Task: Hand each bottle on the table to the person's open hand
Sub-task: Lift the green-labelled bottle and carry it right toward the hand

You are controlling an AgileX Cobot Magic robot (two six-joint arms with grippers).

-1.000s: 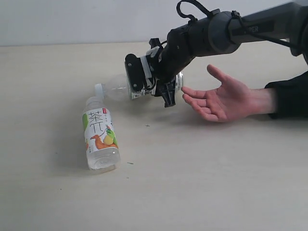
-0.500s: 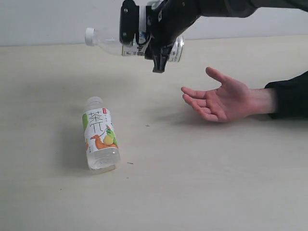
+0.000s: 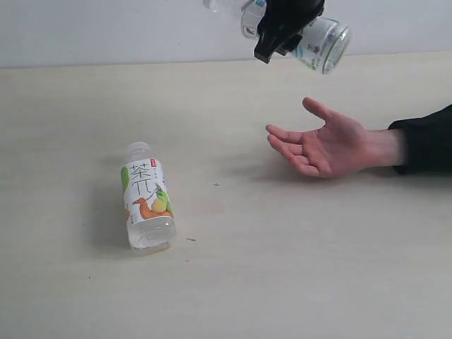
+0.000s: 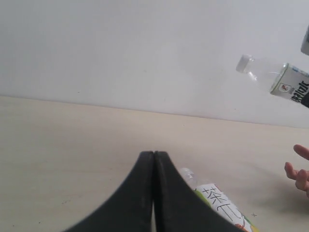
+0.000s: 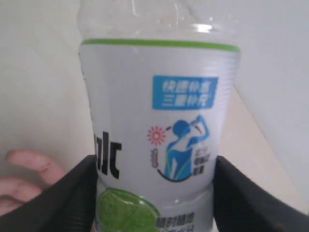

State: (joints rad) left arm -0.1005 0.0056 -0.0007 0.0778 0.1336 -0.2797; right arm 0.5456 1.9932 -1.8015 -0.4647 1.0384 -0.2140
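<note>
The right pincer [image 3: 281, 28] gripped the lime-label bottle [image 3: 319, 39] aloft near the counter's [image 3: 282, 268] far edge, mid-handover, and probably needed lowering onto the person's open hand [image 3: 321, 145] before letting go.

Exterior view chops most of the right gripper [image 3: 284, 28] off at the top edge, and the neck end of the lime bottle [image 3: 321, 39] goes with it. From the left wrist, the left gripper [image 4: 153, 193] covers part of the fruit-label bottle [image 4: 219, 205] (the bottom edge eats the rest), and the person's open hand [image 4: 298, 170] is just fingertips. Right wrist view: cap and base are out of frame and the small label print is too blurry to read.
</note>
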